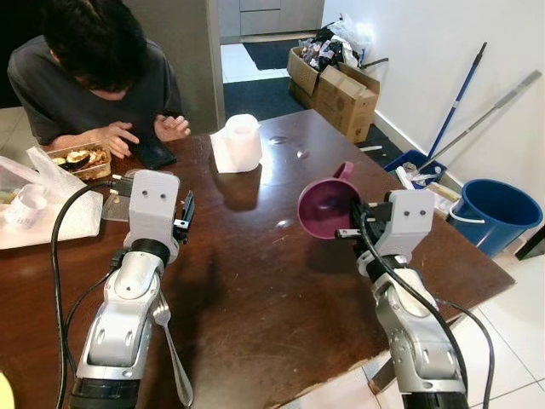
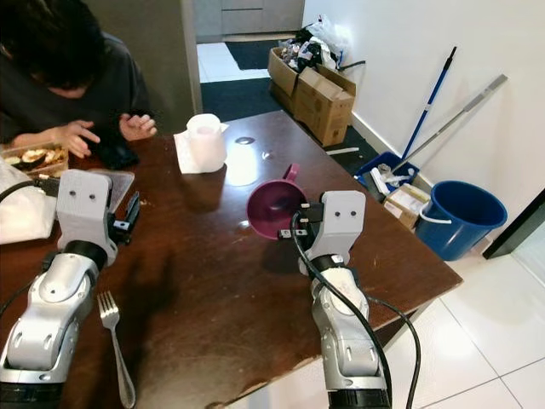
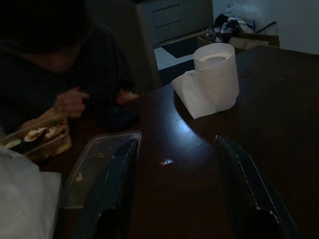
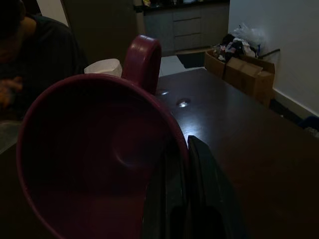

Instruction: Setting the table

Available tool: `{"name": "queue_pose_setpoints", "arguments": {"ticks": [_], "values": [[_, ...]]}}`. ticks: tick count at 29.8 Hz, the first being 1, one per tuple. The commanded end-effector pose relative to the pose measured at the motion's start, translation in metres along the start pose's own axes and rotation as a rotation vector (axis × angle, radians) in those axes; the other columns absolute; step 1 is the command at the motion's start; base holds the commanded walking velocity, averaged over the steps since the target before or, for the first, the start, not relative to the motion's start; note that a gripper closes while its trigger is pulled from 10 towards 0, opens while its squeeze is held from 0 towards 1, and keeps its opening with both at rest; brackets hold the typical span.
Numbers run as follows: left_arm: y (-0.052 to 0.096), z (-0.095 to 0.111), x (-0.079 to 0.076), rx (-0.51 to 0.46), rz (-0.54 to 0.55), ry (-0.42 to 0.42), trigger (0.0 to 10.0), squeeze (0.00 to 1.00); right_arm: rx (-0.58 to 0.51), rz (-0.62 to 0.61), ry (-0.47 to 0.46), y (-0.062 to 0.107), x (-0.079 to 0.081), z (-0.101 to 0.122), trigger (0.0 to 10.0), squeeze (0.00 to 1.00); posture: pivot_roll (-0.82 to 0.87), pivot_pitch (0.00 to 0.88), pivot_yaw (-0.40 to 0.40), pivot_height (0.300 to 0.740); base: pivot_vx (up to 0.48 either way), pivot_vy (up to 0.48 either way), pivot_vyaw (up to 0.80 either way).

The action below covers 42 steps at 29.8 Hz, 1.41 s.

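A: Right tool (image 1: 347, 232): fingers clamped on the rim of the dark pink plastic mug (image 1: 324, 207), one finger inside the wall, one outside. Mug is lifted off the dark brown wooden bench (image 1: 255, 281), tipped on its side, mouth toward the tool, handle on the far side.

B: Why the rim pinch?

A: Judgement: thin fingers suit the wall better than the looped handle; it must be turned upright before set-down.

B: Left tool (image 1: 185, 215)?

A: Fingers apart, holding nothing, hovering low over the bench. The silver metal fork (image 2: 114, 341) lies behind it, beside the forearm. Ahead of it: a clear plastic lid (image 3: 97, 167), and further off a white paper roll (image 3: 212, 77) and a seated person using a phone.
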<state>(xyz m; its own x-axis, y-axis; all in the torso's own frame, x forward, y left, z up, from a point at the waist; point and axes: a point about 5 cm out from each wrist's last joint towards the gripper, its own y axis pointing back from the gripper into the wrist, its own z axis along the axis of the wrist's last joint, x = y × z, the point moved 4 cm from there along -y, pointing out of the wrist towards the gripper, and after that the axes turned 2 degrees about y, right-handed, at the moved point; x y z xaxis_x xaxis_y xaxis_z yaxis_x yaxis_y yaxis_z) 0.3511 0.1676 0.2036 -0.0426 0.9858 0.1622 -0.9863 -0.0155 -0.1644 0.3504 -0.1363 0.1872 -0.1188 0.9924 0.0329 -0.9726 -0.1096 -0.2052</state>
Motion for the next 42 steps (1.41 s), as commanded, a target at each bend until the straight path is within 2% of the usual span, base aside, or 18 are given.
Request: {"name": "queue_pose_setpoints", "arguments": {"ticks": [1, 42], "values": [[-0.0002, -0.0052, 0.0035, 0.015, 0.008, -0.009, 10.0, 0.00, -0.007, -0.006, -0.002, 0.0004, -0.0007, 0.0004, 10.0, 0.00, -0.07, 0.000, 0.083, 0.740, -0.296, 0.000, 0.00], [-0.0041, -0.0038, 0.0012, 0.008, -0.003, -0.012, 10.0, 0.00, 0.003, -0.025, 0.003, -0.0010, -0.0043, -0.0041, 10.0, 0.00, -0.06, 0.000, 0.095, 0.740, -0.313, 0.000, 0.00]]}}
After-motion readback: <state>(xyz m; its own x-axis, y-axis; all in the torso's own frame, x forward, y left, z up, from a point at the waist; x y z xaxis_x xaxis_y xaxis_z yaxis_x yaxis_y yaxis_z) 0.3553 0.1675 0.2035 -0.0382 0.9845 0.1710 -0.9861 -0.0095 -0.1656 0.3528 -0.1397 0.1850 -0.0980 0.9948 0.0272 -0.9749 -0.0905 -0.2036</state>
